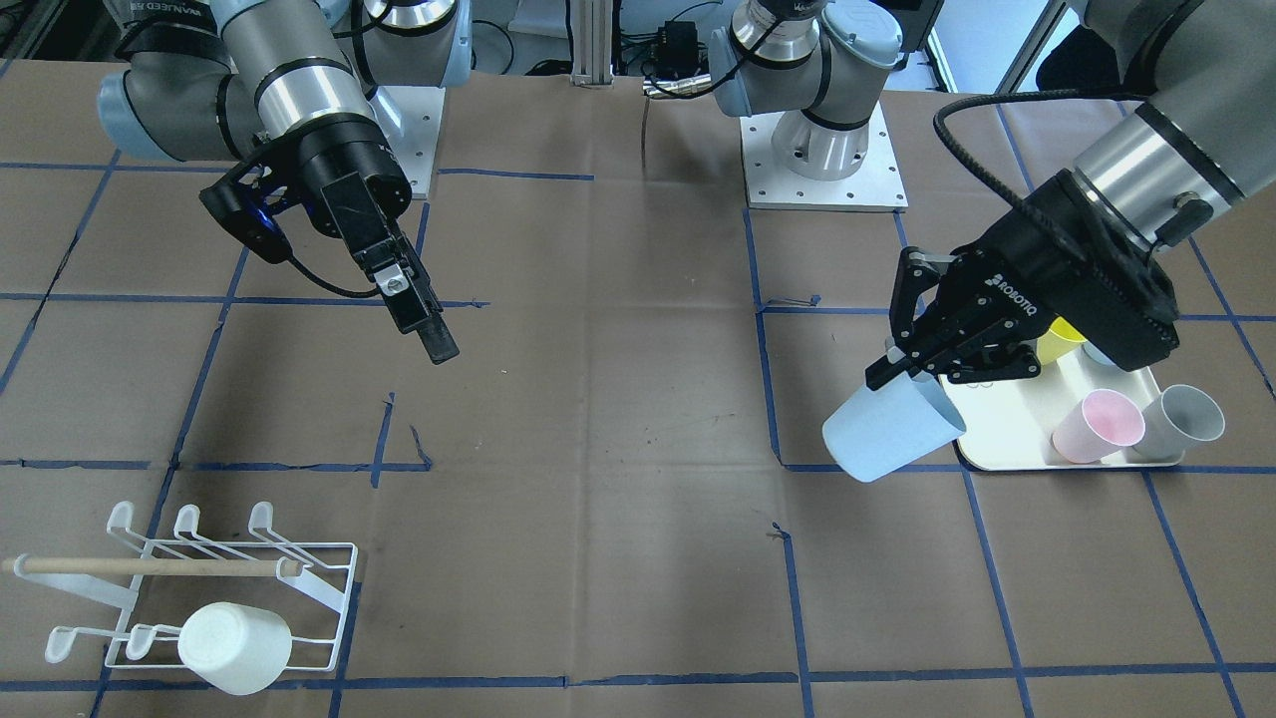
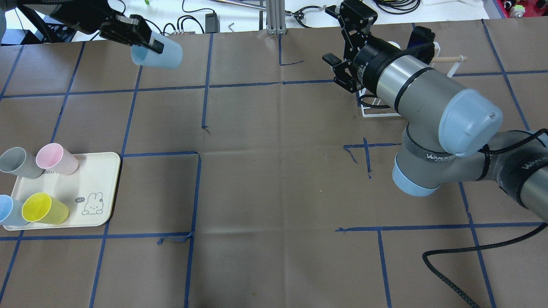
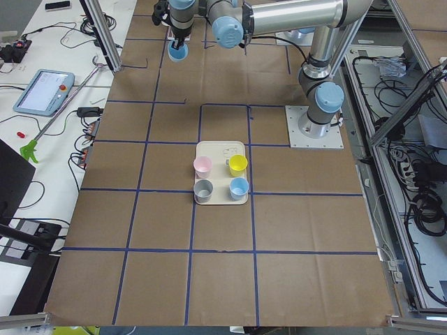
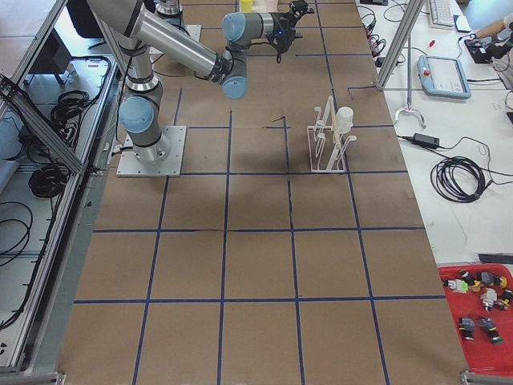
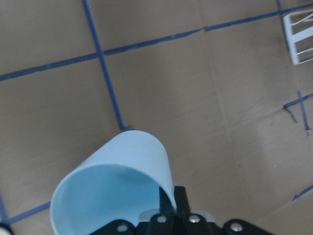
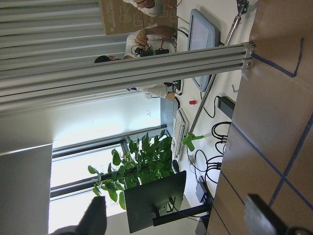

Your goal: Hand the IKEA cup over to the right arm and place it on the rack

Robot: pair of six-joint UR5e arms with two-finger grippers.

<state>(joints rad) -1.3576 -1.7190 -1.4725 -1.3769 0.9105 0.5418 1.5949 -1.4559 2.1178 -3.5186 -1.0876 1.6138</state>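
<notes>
Blue cup (image 1: 890, 435) rim clamped in left jaws; right jaws apart, well away.

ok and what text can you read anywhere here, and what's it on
"ROBOTIQ": on the left gripper holding the blue cup.
"hi": speech bubble by the rabbit drawing on the cream tray.
"WAN...": strap on the right arm, rest blurred.
Print on the right gripper: too small to read.
</notes>
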